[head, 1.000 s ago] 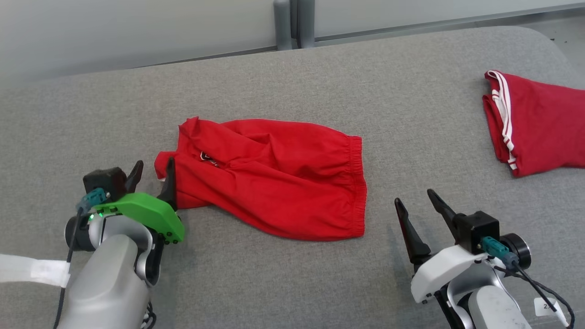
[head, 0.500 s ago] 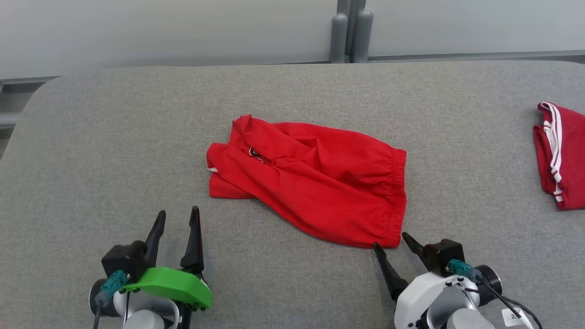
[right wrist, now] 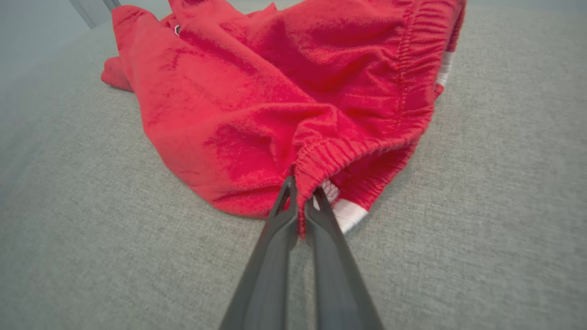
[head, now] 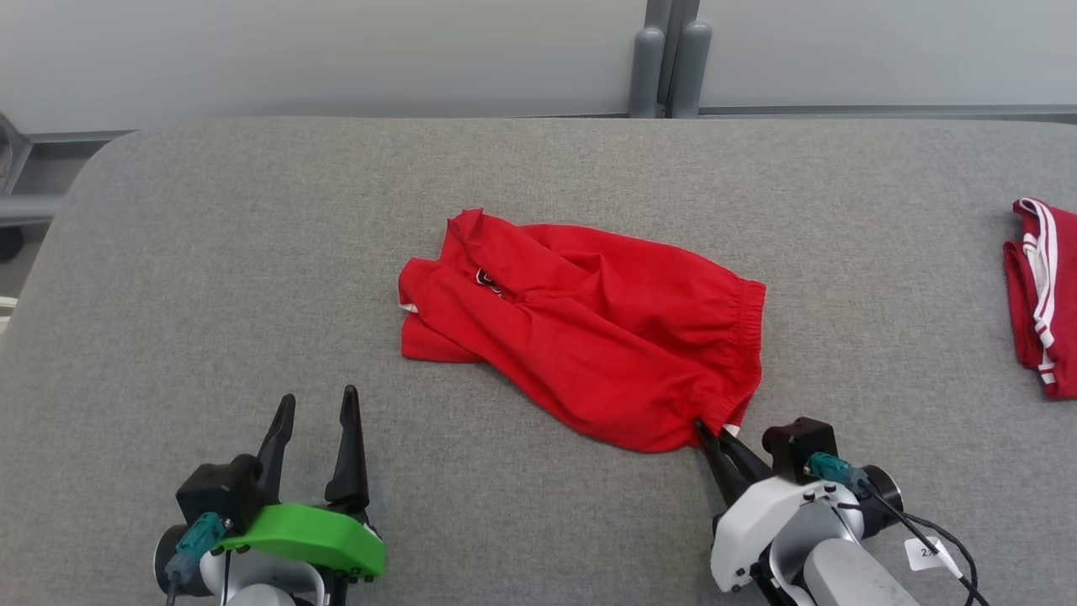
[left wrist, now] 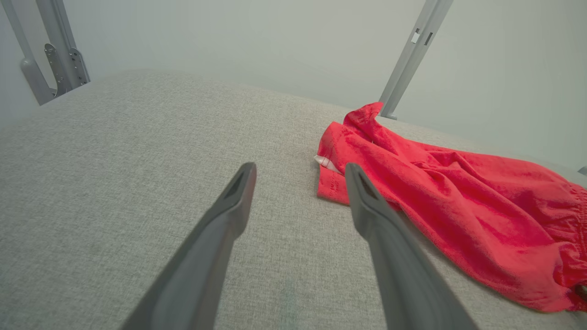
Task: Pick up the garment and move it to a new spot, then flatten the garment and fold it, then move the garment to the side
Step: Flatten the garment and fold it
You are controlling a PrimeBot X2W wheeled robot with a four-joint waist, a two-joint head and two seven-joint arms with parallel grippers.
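Red garment on the grey bench, pinched at its waistband corner by the right gripper

The garment lies crumpled near the middle of the bench, its long axis running across the head view from upper left to lower right: leg hems point to the robot's left, the elastic waistband to its right. The right fingers are drawn narrow on the near corner of that waistband, cloth bunched between them. The left gripper sits apart from the hem end, its fingers spread wide and holding nothing. A second garment, red with white stripes, lies at the far right edge
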